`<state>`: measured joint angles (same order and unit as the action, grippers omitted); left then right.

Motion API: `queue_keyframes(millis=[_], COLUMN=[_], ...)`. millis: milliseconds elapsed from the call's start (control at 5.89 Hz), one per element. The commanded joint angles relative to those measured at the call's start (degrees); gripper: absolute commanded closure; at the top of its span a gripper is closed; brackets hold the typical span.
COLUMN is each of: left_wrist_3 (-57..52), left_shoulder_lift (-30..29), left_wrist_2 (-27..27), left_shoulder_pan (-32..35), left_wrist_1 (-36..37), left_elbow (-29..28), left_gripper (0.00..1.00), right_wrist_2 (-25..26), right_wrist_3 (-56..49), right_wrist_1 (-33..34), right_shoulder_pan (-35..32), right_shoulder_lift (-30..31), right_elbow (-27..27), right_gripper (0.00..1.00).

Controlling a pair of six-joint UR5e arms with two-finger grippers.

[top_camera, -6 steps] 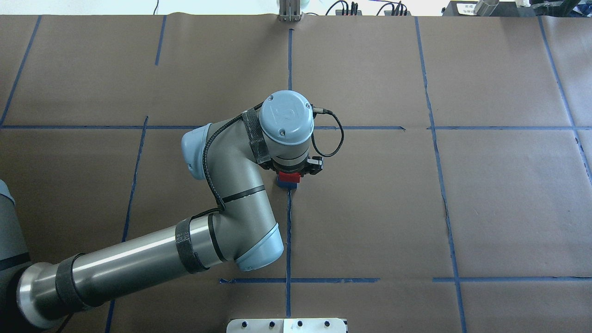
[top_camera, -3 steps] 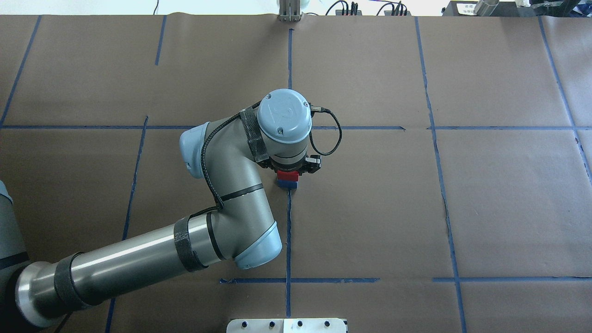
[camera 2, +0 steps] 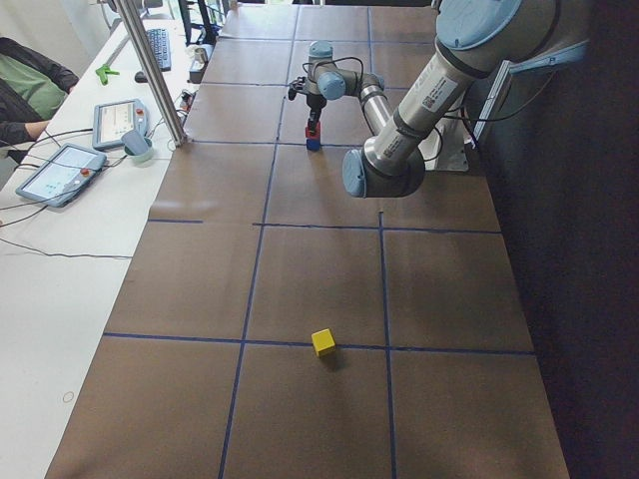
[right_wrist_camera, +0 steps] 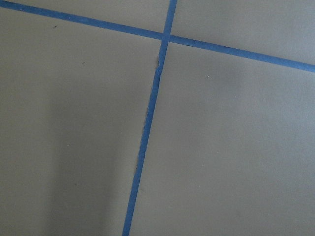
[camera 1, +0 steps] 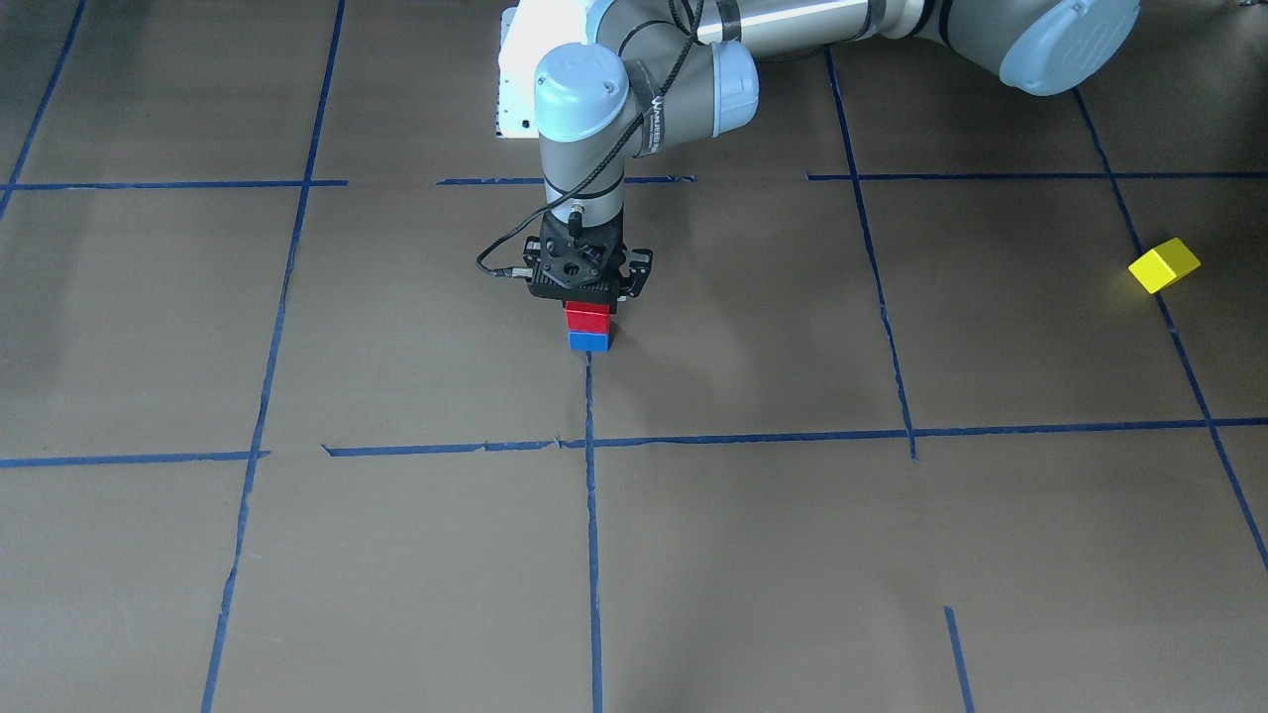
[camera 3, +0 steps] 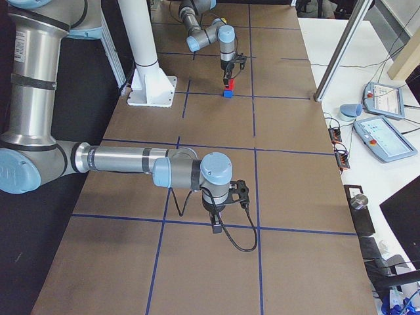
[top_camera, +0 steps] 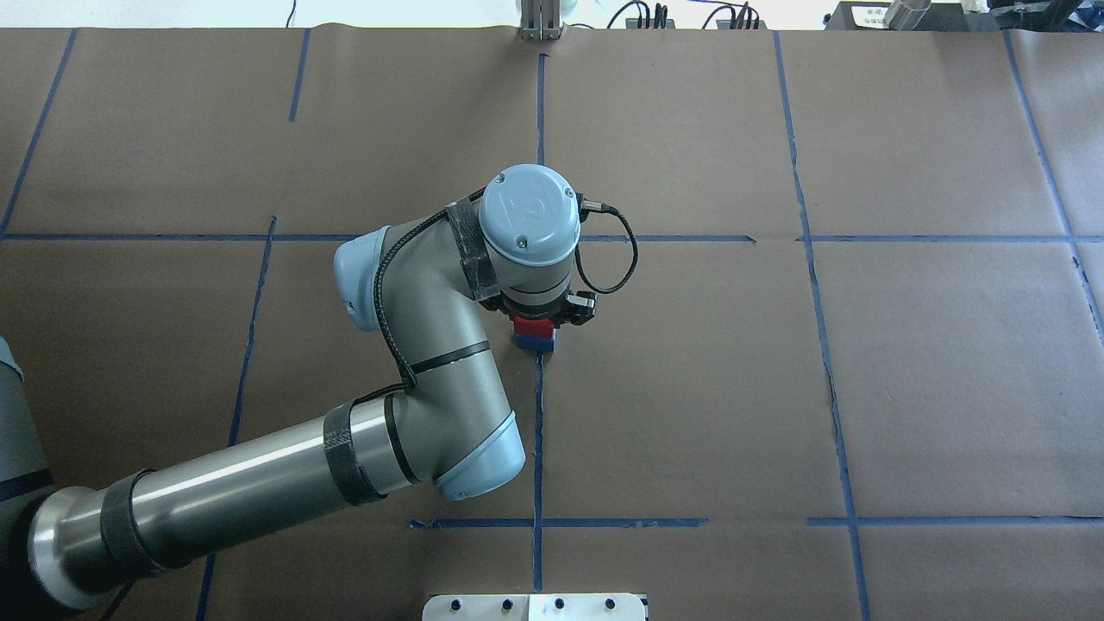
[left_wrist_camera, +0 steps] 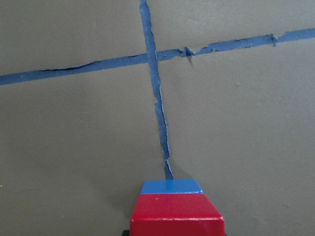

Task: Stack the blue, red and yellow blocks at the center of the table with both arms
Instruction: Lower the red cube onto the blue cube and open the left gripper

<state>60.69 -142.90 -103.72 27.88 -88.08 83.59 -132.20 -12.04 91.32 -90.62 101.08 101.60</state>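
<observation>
A red block [camera 1: 587, 319] sits on a blue block [camera 1: 589, 342] at the table's centre, on a blue tape line. My left gripper [camera 1: 588, 313] points straight down and is shut on the red block [top_camera: 532, 328], with the blue block [top_camera: 535, 344] under it. The left wrist view shows the red block [left_wrist_camera: 176, 216] on the blue one [left_wrist_camera: 171, 187]. A yellow block [camera 1: 1164, 264] lies alone far out on my left side, also seen in the exterior left view [camera 2: 322, 342]. My right gripper [camera 3: 215, 226] hangs low over bare paper on my right side; I cannot tell whether it is open.
Brown paper with blue tape lines covers the table. The white base plate [top_camera: 535, 606] is at my edge. A metal post [top_camera: 539, 21] stands at the far edge. Tablets [camera 3: 384, 138] lie on the side bench beyond it.
My left wrist has shifted slightly left and down, and the red block has come square over the blue block and rests on it.
</observation>
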Motion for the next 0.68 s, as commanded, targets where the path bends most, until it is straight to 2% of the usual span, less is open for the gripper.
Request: queue_keyframes(millis=[0,170,509], left_wrist_3=[0.2,0.7,1.9], left_shoulder_lift=[-0.1,-0.1,0.1], left_wrist_2=[-0.1,-0.1,-0.1], left_shoulder_pan=[0.0,0.0,0.0], left_wrist_1=[0.0,-0.1,-0.3], left_elbow=[0.0,0.0,0.0], left_gripper=[0.60,0.44,0.32], right_wrist_2=[-0.1,0.0,-0.1], right_wrist_3=[0.0,0.0,0.0], right_wrist_1=[0.0,0.0,0.0], right_shoulder_pan=[0.0,0.1,0.0], right_shoulder_lift=[0.0,0.0,0.0], right_elbow=[0.0,0.0,0.0], right_gripper=[0.00,0.00,0.00])
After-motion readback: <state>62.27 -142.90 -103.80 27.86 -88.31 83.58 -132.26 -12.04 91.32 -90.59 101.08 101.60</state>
